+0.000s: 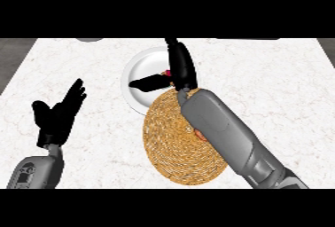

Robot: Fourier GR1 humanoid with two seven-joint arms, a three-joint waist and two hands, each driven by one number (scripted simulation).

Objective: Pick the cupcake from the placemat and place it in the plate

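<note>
At nine o'clock the left hand [60, 111] rests, fingers straight. Toward twelve, the right hand [171, 75] hovers over the white plate [141, 66], fingers and thumb apparently pinching the mostly hidden cupcake [169, 72]; the woven placemat [177, 146] lies below.

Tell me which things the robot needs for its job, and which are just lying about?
For the job:
- cupcake, partly hidden in the right hand
- white plate
- woven placemat

Not in use:
- left hand, open and resting at the left
- grey things at the counter's far edge, cut off by the view
</note>
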